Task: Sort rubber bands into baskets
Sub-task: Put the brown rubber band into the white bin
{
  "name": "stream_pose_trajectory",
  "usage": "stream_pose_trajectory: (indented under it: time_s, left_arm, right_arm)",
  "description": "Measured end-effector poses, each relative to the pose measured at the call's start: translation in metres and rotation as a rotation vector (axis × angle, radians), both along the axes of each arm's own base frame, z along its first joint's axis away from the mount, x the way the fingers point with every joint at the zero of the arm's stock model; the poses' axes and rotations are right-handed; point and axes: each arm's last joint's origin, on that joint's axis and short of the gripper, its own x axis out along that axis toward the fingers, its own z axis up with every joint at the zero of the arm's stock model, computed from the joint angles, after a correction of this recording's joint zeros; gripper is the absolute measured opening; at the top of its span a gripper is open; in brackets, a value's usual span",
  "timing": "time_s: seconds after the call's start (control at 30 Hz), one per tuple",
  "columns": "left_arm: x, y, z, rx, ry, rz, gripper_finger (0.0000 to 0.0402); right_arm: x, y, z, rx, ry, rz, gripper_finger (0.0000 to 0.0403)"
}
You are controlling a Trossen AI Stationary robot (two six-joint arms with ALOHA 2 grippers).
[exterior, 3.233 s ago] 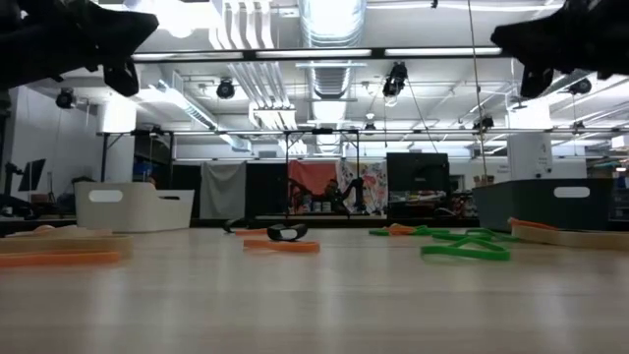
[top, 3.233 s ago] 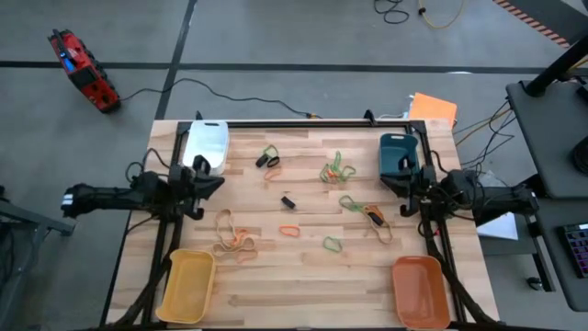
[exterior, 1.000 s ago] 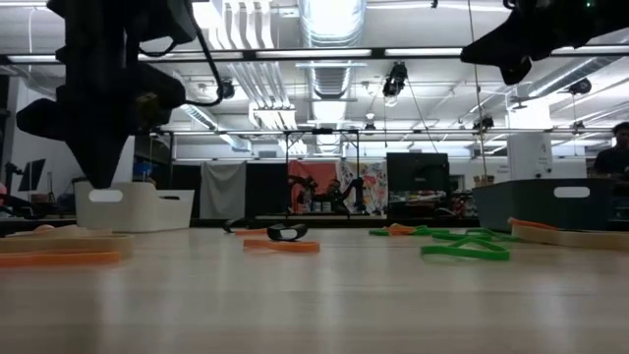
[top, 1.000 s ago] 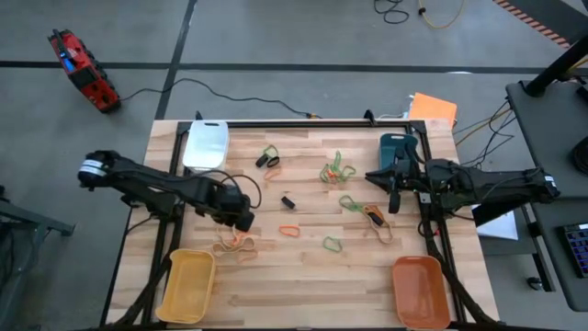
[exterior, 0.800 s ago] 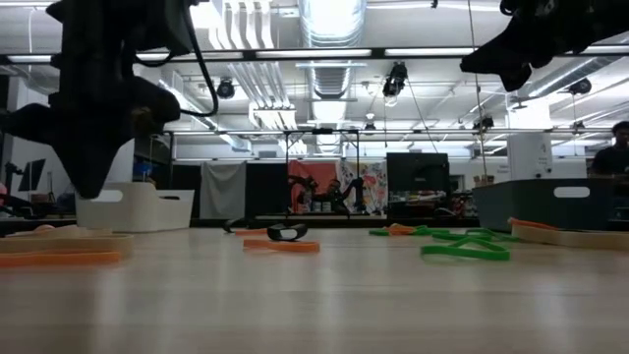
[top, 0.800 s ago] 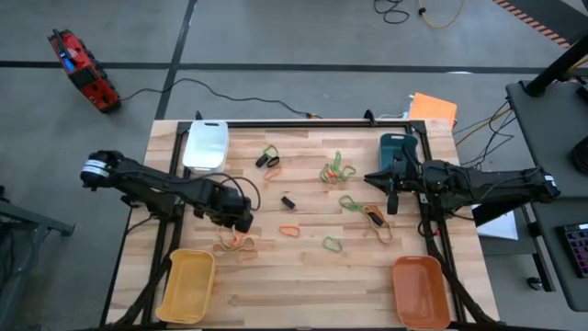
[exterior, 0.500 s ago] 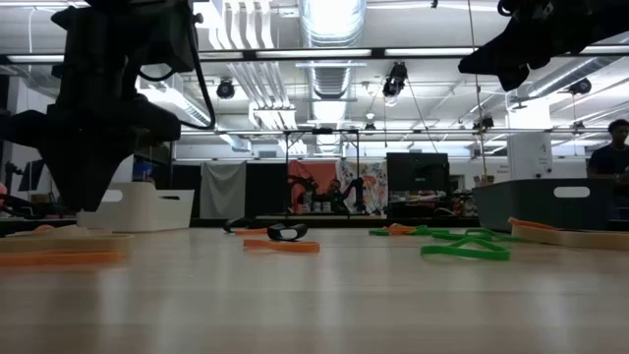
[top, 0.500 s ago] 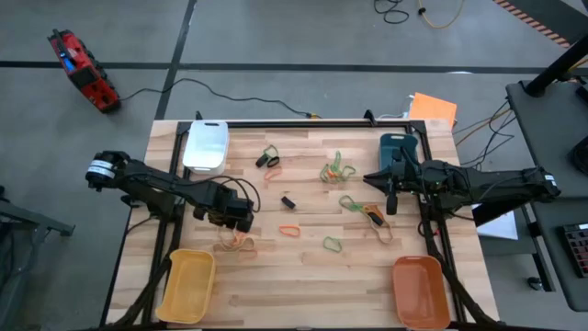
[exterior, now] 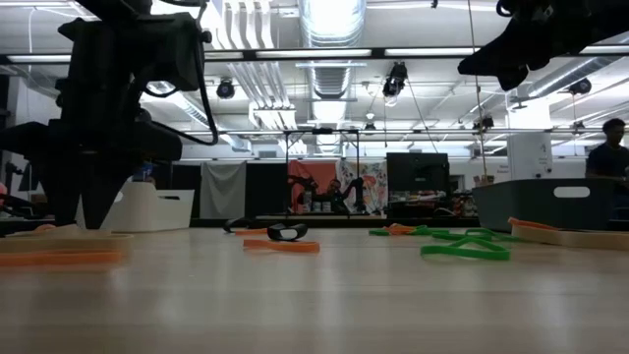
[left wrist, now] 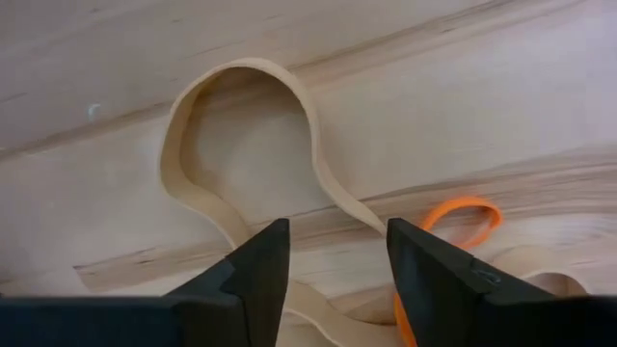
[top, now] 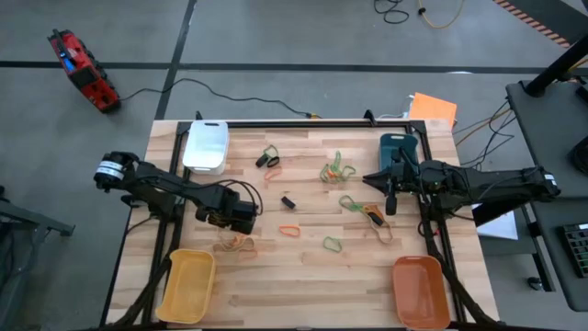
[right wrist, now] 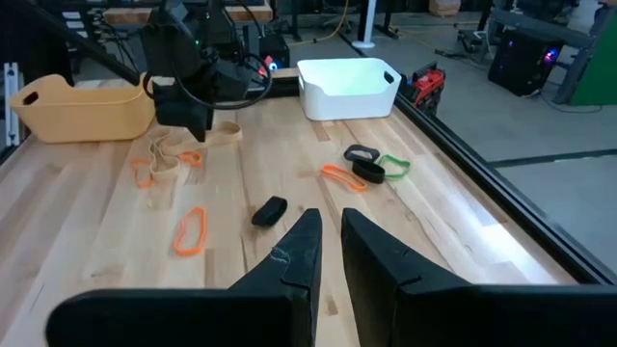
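Left wrist view: left gripper [left wrist: 330, 265] fingers spread, straddling tan rubber band [left wrist: 241, 145]; right gripper [right wrist: 331, 243] clenched, empty.

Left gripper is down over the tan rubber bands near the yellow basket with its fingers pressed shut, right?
Not shut. The left wrist view shows the left gripper open, its fingers apart over a tan rubber band loop on the wooden table. It is near the yellow plastic basket.

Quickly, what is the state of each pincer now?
Left pincer: open, low over a tan rubber band, holding nothing.
Right pincer: closed, empty, above the table.
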Motion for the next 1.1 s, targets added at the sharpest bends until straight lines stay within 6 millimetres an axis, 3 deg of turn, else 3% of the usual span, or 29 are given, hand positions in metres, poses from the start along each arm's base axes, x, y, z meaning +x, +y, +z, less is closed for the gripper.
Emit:
stream_pose_trajectory:
  time_s: [0.8, 1.1]
  left_arm:
    - [0.004, -0.001, -0.001, 0.017, -0.045, -0.002, 0.0159]
    - [0.007, -0.003, -0.018, -0.002, 0.042, -0.029, 0.0147]
  right_arm:
    - [0.000, 0.000, 0.000, 0.002, 0.001, -0.001, 0.0036]
    - [0.000, 0.000, -0.001, 0.001, 0.007, -0.001, 0.0036]
